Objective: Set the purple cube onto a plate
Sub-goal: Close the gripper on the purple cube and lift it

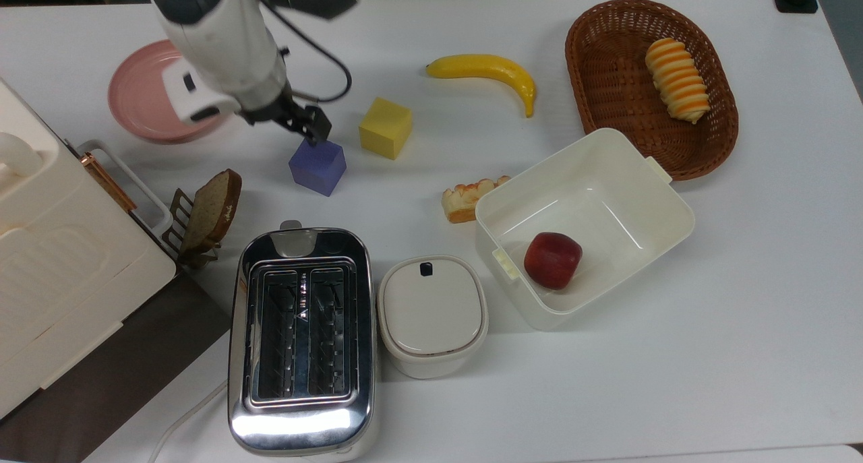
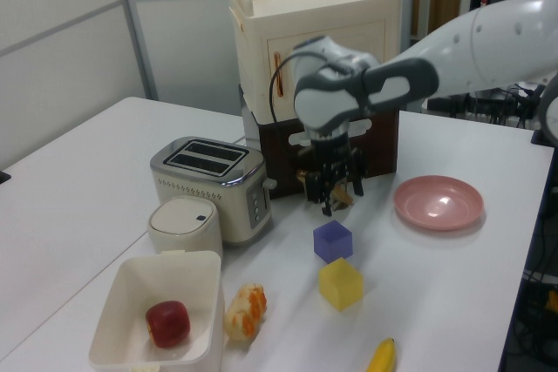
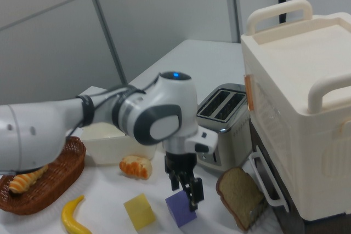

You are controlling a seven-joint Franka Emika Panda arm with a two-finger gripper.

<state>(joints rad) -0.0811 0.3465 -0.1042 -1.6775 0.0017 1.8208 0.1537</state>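
With its fingers spread, the end effector (image 2: pixel 336 198) hovers above the purple cube (image 1: pixel 317 164) left of centre in the top view; it should centre and straddle opposite faces squarely before pinching.

In the top view, the cube (image 1: pixel 317 166) sits on the table (image 1: pixel 674 382) between the plate (image 1: pixel 138 102) at left and another cube (image 1: pixel 385 127) at right. The gripper (image 1: pixel 296 122) hangs just above it, and the toaster (image 1: pixel 301 338) lies below.
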